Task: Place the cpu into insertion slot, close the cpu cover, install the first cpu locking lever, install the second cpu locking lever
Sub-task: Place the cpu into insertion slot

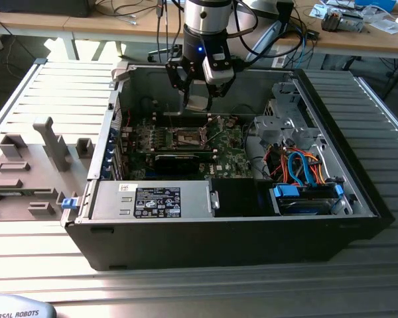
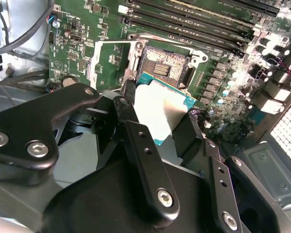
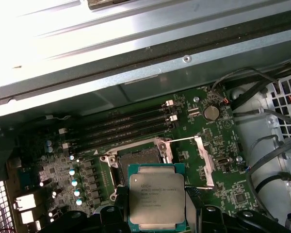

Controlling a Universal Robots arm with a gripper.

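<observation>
My gripper is shut on the cpu, a flat square chip with a silver-grey top and green rim, gripped by two opposite edges. It hangs inside the open computer case, a little above the green board. In the first wrist view the cpu sits between the black fingers, just short of the insertion slot, whose dark centre is bare. The cpu cover, a thin silvery frame, is swung open beside the slot. The second wrist view shows the cpu near the insertion slot and the cpu cover.
Long black memory slots run beside the socket. A black card stands in front of it in the exterior view. The case wall, a drive cage with coloured cables and a power supply surround the board.
</observation>
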